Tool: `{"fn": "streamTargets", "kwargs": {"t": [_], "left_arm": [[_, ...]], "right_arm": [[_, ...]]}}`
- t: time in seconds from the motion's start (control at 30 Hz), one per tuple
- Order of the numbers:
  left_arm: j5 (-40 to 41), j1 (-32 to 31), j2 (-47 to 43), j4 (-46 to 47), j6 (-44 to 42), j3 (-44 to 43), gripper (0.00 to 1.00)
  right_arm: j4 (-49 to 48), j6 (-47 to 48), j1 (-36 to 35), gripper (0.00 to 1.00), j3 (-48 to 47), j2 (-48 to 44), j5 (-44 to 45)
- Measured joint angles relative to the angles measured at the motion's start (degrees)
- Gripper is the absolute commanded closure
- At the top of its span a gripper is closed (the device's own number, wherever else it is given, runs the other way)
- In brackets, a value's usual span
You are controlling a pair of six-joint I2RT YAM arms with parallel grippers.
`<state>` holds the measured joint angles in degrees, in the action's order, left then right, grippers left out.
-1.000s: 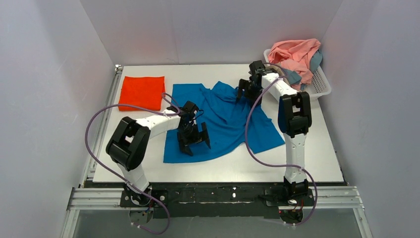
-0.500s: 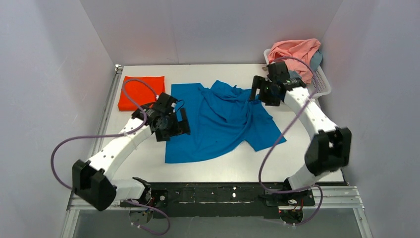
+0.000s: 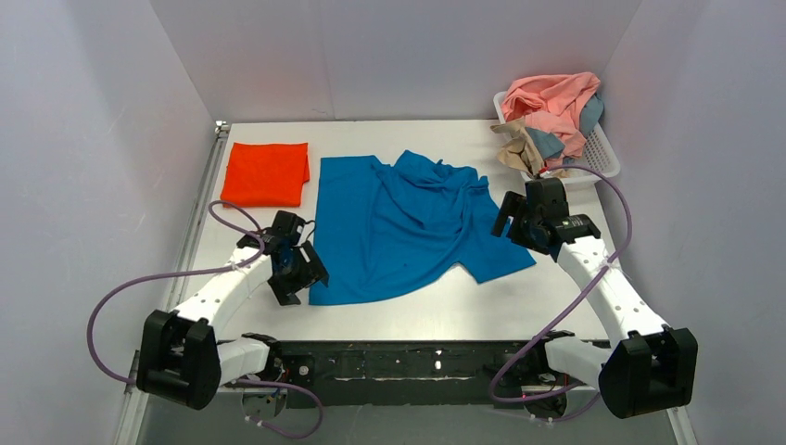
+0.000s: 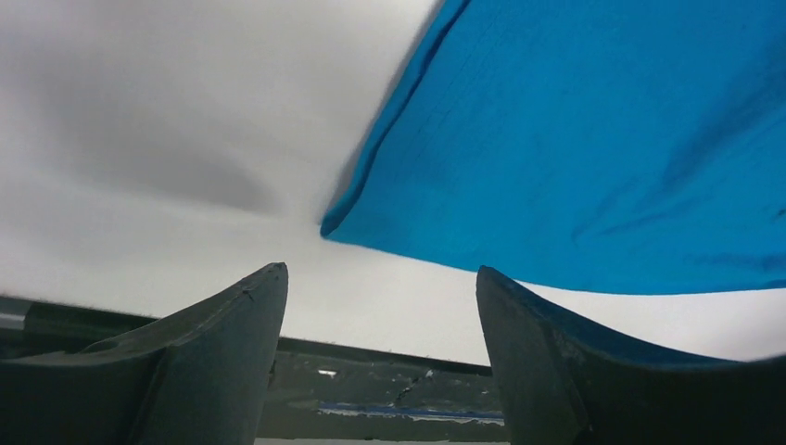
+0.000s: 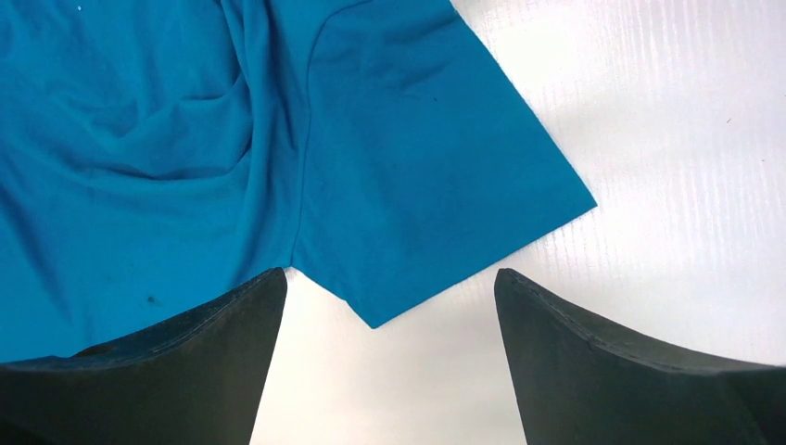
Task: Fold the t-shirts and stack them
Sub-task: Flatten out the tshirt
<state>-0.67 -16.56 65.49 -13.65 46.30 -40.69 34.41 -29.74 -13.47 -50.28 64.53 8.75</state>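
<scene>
The blue t-shirt (image 3: pixel 408 227) lies spread but rumpled mid-table (image 3: pixel 417 311), its far half bunched in creases. An orange-red shirt (image 3: pixel 267 173) sits folded at the far left, so I take the blue one to be in hand, at the flattening stage before any fold. The left gripper (image 3: pixel 304 276) hangs by the near-left hem corner, jaws spread and empty. The right gripper (image 3: pixel 512 221) hovers over the right sleeve, likewise spread. Next, I'd judge, each must drop, pinch its edge and pull outward. The collar is lost among the creases, and the heaped basket (image 3: pixel 602 158) at far right hides how many shirts wait.
</scene>
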Motion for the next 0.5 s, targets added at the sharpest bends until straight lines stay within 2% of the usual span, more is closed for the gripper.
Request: {"fn": "streamTargets", "kwargs": {"t": [0.17, 0.33, 0.5], "left_arm": [[-1.27, 0.00, 5.53, 4.04, 1.07, 0.94, 0.37], [-1.22, 0.22, 8.17, 5.01, 1.25, 0.94, 0.38], [-1.20, 0.28, 11.17, 5.53, 1.51, 0.96, 0.45]], "right_arm": [[-0.04, -0.09, 0.00, 0.09, 0.26, -1.18, 0.85], [-0.07, -0.11, 0.02, 0.09, 0.28, -1.01, 1.01], [-0.09, -0.37, 0.26, 0.09, 0.37, 0.79, 0.98]]}}
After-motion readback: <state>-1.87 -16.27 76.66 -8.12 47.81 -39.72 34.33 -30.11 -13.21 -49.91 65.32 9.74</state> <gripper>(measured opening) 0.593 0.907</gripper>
